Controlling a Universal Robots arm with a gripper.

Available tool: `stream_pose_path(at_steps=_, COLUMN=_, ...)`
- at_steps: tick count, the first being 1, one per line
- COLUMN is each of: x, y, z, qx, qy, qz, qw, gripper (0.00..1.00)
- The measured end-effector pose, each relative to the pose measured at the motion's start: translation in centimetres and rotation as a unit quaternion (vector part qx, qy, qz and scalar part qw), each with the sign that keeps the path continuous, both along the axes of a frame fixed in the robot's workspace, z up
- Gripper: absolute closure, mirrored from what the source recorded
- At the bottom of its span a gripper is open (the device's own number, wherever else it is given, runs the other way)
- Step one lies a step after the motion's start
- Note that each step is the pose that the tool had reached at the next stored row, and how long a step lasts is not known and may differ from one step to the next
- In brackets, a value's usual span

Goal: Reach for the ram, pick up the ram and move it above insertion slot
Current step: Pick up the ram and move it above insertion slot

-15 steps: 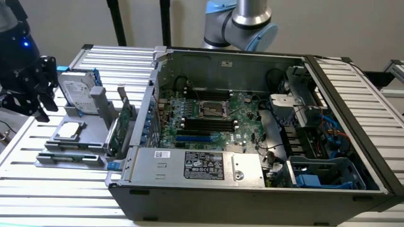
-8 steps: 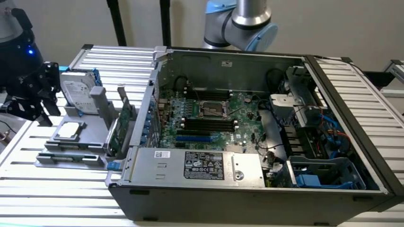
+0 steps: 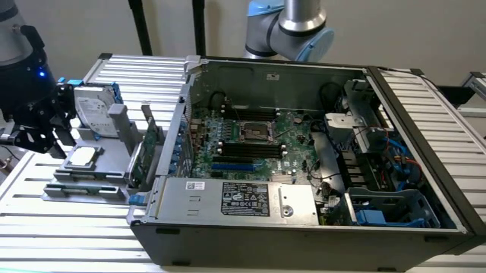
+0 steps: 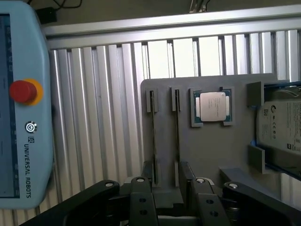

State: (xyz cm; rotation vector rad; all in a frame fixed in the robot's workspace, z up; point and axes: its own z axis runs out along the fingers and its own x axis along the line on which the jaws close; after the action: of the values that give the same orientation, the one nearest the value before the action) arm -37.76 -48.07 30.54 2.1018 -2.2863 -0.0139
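Part-open, empty fingers (image 4: pixel 141 203) of gripper (image 4: pixel 171 200) over gray holder (image 4: pixel 207 155). There the ram (image 4: pixel 177 134) stands edge-on, beside processor (image 4: pixel 213 107) and hard drive (image 4: pixel 280 127). Black insertion slot (image 3: pixel 251 149) sits in open case (image 3: pixel 227 239). Ribbed metal tabletop (image 4: pixel 94 117); teach pendant (image 4: pixel 23 117) nearby.

The insertion slot (image 3: pixel 251 149) is black, the pendant button (image 4: pixel 22 91) red.
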Motion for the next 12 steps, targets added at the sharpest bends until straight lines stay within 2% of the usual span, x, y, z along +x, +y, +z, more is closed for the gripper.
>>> stream_pose_path(at_steps=12, x=0.0, y=-0.94, z=-2.17, qx=0.0000, qy=0.0000, qz=0.007, qw=1.0000, gripper=0.64)
